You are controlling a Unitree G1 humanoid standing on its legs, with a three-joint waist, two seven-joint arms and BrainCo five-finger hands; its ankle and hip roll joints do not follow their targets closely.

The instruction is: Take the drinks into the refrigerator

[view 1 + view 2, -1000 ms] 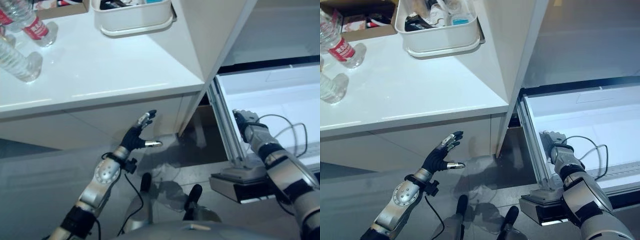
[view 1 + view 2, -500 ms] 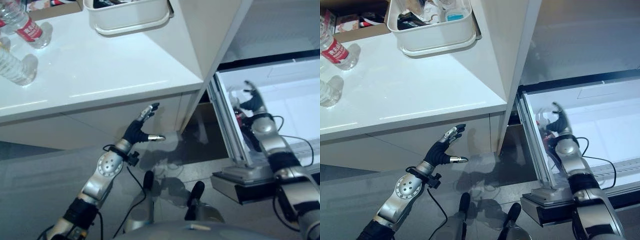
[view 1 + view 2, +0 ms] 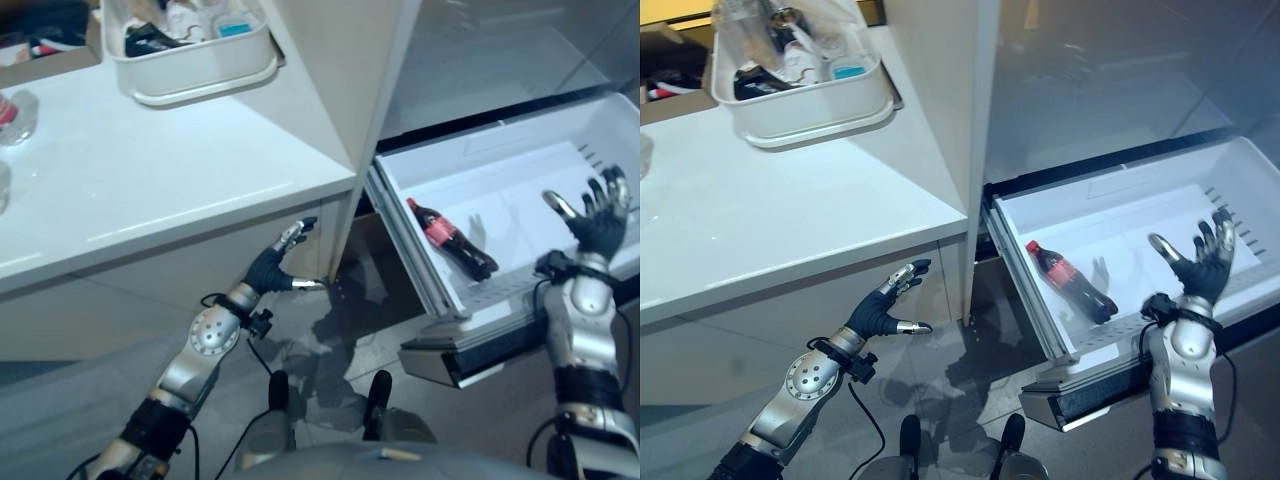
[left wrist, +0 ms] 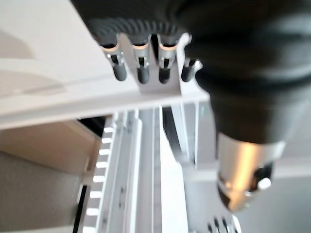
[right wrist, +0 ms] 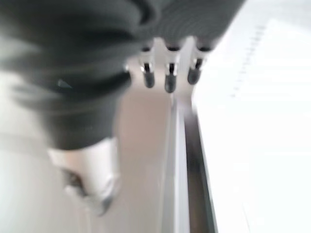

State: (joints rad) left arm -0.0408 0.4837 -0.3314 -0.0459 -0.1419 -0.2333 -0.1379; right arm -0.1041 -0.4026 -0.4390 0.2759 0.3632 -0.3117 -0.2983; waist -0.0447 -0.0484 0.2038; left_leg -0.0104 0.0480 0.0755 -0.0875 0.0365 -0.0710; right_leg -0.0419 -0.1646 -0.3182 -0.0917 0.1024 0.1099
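Since cola bottle [image 3: 449, 238] lies in fridge drawer [image 3: 520, 165], one drink done; my right hand [image 3: 598, 215] & left hand [image 3: 277, 268] spread, empty; drawer unshut.

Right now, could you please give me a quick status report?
Left hand open, low by the counter. Right hand open, empty, raised at the drawer's front. Cola bottle lying inside the open drawer. Nothing blocking.

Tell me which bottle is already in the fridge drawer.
The dark cola bottle with the red cap and label, lying on its side in the open white drawer. The clear bottle sits on the white counter.
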